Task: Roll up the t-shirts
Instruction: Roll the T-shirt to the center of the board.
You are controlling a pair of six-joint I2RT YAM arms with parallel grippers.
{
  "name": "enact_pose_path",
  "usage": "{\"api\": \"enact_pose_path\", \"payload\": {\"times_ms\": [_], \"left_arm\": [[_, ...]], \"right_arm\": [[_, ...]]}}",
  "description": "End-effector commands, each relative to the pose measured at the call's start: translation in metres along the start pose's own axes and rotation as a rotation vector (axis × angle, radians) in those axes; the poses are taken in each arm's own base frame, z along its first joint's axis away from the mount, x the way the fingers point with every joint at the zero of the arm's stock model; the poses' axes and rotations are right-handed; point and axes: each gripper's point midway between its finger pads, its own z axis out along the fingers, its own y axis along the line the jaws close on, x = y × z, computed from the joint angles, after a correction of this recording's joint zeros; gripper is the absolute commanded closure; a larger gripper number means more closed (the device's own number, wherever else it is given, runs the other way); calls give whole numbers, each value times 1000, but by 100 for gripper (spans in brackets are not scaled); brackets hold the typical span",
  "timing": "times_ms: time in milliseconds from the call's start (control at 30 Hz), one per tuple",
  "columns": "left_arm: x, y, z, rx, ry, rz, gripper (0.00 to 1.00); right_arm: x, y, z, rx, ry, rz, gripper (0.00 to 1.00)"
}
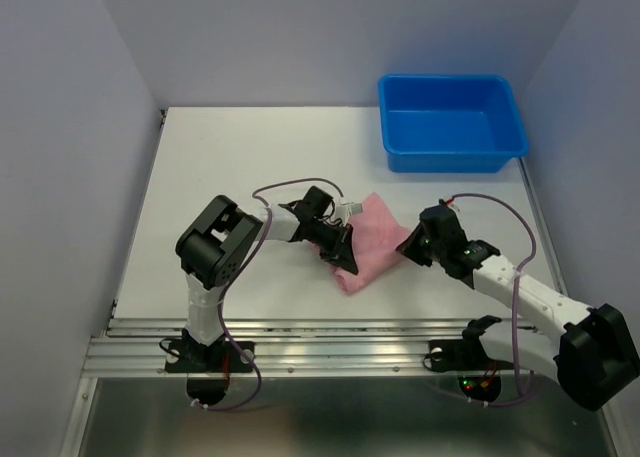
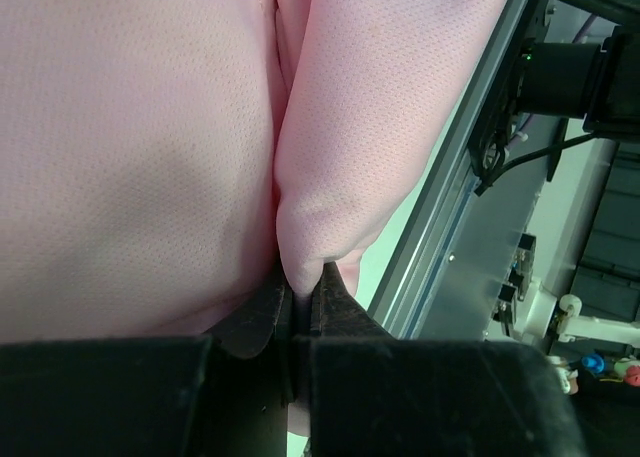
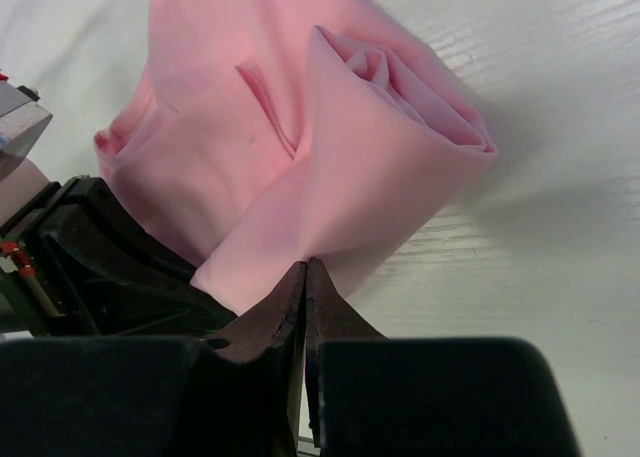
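The light pink t-shirt [image 1: 373, 235] lies in a partly rolled bundle on the white table, between my two grippers. My left gripper [image 1: 341, 247] is at its left side, shut on a fold of the fabric [image 2: 320, 217]. The pink cloth fills most of the left wrist view. My right gripper [image 1: 408, 243] is at the bundle's right edge, its jaws shut on a corner of the cloth [image 3: 300, 227]. In the right wrist view the rolled end [image 3: 420, 107] shows spiralled layers. The left gripper's black body [image 3: 90, 257] is over the shirt's left edge.
A rigid blue tub [image 1: 450, 120] stands at the back right of the table [image 1: 240, 157], apart from the shirt. A metal rail [image 1: 300, 339] runs along the near edge. Pale walls close in the left, back and right sides.
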Motion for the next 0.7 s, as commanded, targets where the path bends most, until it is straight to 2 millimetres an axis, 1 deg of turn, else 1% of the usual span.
{"api": "enact_pose_path", "payload": {"times_ms": [0, 33, 67, 133, 167, 267, 300, 367, 500, 567, 600, 633, 667], "left_arm": [[5, 11, 3, -24, 2, -15, 100], [4, 11, 3, -23, 1, -14, 100], [5, 11, 3, -22, 3, -15, 100], [6, 12, 3, -24, 3, -17, 100], [6, 12, 3, -24, 3, -18, 100], [6, 12, 3, -22, 4, -19, 100], [6, 12, 2, -23, 0, -17, 100], [6, 10, 2, -19, 1, -11, 100], [5, 6, -5, -38, -3, 2, 100], [3, 4, -9, -49, -7, 25, 88], [4, 2, -14, -76, -6, 23, 73], [1, -1, -17, -85, -12, 49, 70], [-2, -4, -25, -118, -27, 62, 66]], "right_arm": [[4, 3, 5, -4, 0, 0, 95], [4, 3, 7, 1, 4, 0, 95], [6, 7, 9, -9, 5, -11, 95], [8, 5, 17, 7, 8, -12, 95], [7, 5, 24, 12, 2, -10, 95], [5, 5, 35, 27, -12, -7, 95], [6, 4, 39, 35, -11, -8, 95], [9, -6, 50, 82, -7, -6, 95], [18, -19, 59, 135, 19, -2, 95], [23, -26, 62, 159, 32, -4, 95], [25, -29, 63, 168, 37, -6, 95], [27, -33, 63, 183, 45, -10, 95], [27, -34, 64, 189, 47, -12, 95]]}}
